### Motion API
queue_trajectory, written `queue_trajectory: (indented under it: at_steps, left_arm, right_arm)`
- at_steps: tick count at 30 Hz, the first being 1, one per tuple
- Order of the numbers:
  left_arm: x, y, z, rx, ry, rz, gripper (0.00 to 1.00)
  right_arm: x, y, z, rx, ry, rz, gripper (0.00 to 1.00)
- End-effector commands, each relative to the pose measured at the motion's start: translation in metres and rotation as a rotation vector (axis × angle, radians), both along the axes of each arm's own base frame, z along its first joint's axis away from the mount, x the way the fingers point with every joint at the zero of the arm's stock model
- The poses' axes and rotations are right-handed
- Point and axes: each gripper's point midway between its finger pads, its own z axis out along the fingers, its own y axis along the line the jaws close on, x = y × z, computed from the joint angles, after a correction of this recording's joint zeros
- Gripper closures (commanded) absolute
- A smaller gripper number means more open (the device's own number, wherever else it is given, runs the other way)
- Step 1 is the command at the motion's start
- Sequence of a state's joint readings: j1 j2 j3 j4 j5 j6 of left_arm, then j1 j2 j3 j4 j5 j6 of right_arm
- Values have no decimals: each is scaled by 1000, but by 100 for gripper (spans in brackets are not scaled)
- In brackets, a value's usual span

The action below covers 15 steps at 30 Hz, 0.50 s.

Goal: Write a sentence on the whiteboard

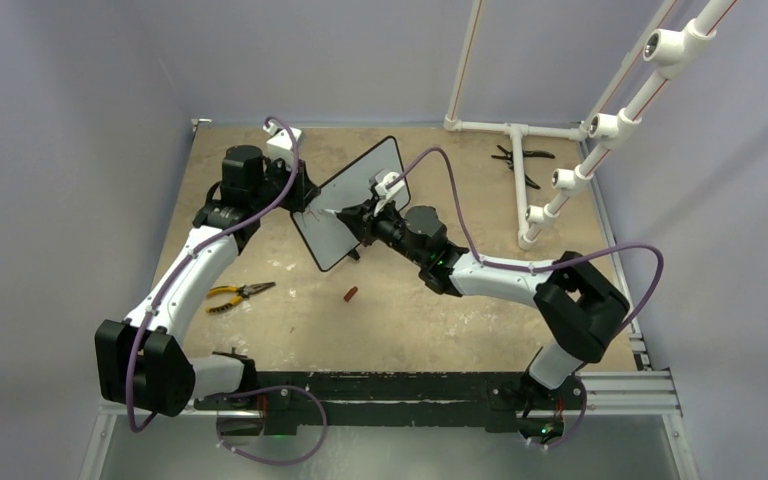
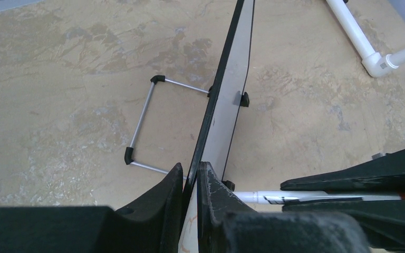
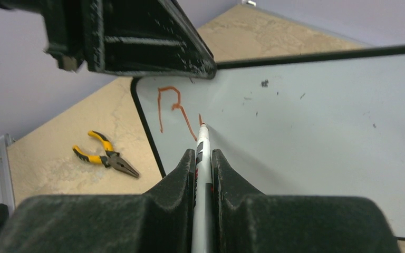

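one whiteboard (image 1: 355,205) stands tilted on its edge in the middle of the table (image 1: 410,320), toward the far side, between the two arms. the left gripper (image 2: 190,176) is clamped on the board's near corner, one finger on each side of the thin black frame, with almost no gap beyond the board's thickness. behind the board one wire stand (image 2: 142,124) with black corner caps reaches to the tabletop. the right gripper (image 3: 204,155) is pinched nearly closed around one white marker (image 3: 203,141), the pen lying along the slot between its two fingers with its tip at the white face. of the sentence (image 3: 174,108) there is one red letter, an r, near the board's corner, and one short red stroke just beside it, right above the pen tip; the rest of the face bears only a few dark specks. two pairs of pliers lie on the table: the yellow-handled pliers (image 1: 238,295) near the left arm and the black-handled pliers (image 1: 520,160) at the far right by one white pipe frame (image 1: 600,125). one small red-brown piece (image 1: 350,294) lies alone in front of the board, well apart from it
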<state>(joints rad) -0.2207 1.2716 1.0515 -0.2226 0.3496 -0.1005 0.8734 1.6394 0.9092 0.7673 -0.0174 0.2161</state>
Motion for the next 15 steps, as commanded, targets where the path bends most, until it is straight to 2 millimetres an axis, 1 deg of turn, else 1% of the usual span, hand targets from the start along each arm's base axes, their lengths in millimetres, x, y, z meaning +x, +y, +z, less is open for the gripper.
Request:
queue_trajectory:
  at_steps: [1,12,15]
  left_arm:
    - [4,3,3,6,-28,5,92]
    - [4,2,2,5,-25,4,100]
    - [4,2,1,5,-23,4,100]
  right_arm:
    - [-3,-5,47,95,-89,3,100]
    - [5,2,50,114,-100,-3,100]
    - [6,5,49,111,-96,1,100]
